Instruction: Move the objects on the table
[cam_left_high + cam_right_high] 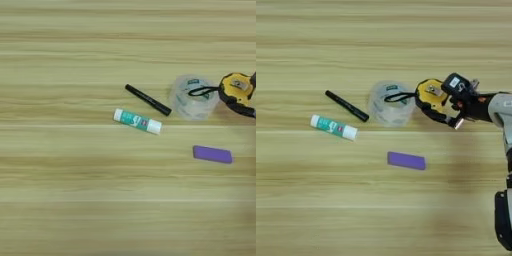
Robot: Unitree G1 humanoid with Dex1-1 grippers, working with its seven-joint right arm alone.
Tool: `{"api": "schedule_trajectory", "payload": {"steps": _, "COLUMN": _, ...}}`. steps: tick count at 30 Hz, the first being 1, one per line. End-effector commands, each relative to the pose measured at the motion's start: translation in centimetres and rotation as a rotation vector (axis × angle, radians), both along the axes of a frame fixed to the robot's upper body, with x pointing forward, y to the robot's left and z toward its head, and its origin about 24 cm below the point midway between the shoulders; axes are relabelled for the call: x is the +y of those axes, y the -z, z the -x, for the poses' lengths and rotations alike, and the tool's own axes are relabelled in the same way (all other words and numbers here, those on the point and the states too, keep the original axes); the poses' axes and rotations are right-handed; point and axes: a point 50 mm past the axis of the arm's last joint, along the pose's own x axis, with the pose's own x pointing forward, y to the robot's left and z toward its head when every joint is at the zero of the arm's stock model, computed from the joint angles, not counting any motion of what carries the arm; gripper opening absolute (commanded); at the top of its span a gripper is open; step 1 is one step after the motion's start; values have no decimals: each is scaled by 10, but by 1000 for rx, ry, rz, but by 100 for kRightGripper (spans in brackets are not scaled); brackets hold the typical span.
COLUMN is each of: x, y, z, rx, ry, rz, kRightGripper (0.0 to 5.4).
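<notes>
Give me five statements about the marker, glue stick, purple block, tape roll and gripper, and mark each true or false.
1. The marker lies left of the clear tape roll. True.
2. The purple block rests on top of the glue stick. False: they lie apart, the block to the right and nearer the bottom edge.
3. The gripper reaches into the tape roll from the right. True.
4. The marker stands upright. False: it lies flat on the table.
5. The glue stick lies inside the tape roll. False: it lies to its left, below the marker.
</notes>
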Motion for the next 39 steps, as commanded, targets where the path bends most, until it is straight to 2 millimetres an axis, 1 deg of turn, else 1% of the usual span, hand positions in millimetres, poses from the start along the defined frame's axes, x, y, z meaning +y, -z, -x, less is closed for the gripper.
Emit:
{"api": "schedule_trajectory", "payload": {"steps": 1, "x": -16, "y": -50, "z": -8, "rx": -164, "ry": 44, "rz": 70, "kRightGripper": 449}}
{"api": "schedule_trajectory", "payload": {"steps": 11, "x": -30, "y": -39, "z": 1, "rx": -120, "ry": 97, "rz": 45, "kRightGripper": 449}}
{"api": "schedule_trajectory", "payload": {"steps": 14, "x": -33, "y": -31, "z": 3, "rx": -86, "ry": 119, "rz": 41, "kRightGripper": 449}}
{"api": "schedule_trajectory", "payload": {"steps": 22, "x": -24, "y": 0, "z": 5, "rx": 8, "ry": 101, "rz": 33, "kRightGripper": 449}}
{"api": "schedule_trajectory", "payload": {"steps": 26, "x": -16, "y": 8, "z": 5, "rx": 35, "ry": 63, "rz": 18, "kRightGripper": 449}}
{"api": "schedule_trajectory", "payload": {"steps": 32, "x": -9, "y": 9, "z": 2, "rx": 32, "ry": 29, "rz": 4, "kRightGripper": 449}}
{"api": "schedule_trajectory", "payload": {"steps": 33, "x": -8, "y": 9, "z": 2, "rx": 30, "ry": 26, "rz": 4, "kRightGripper": 477}}
{"api": "schedule_trajectory", "payload": {"steps": 35, "x": -7, "y": 7, "z": 1, "rx": 23, "ry": 17, "rz": -2, "kRightGripper": 499}}
{"api": "schedule_trajectory", "payload": {"steps": 37, "x": -6, "y": 3, "z": 0, "rx": 4, "ry": 7, "rz": -18, "kRightGripper": 537}}
{"api": "schedule_trajectory", "payload": {"steps": 39, "x": -5, "y": -4, "z": -2, "rx": -26, "ry": 0, "rz": -38, "kRightGripper": 539}}
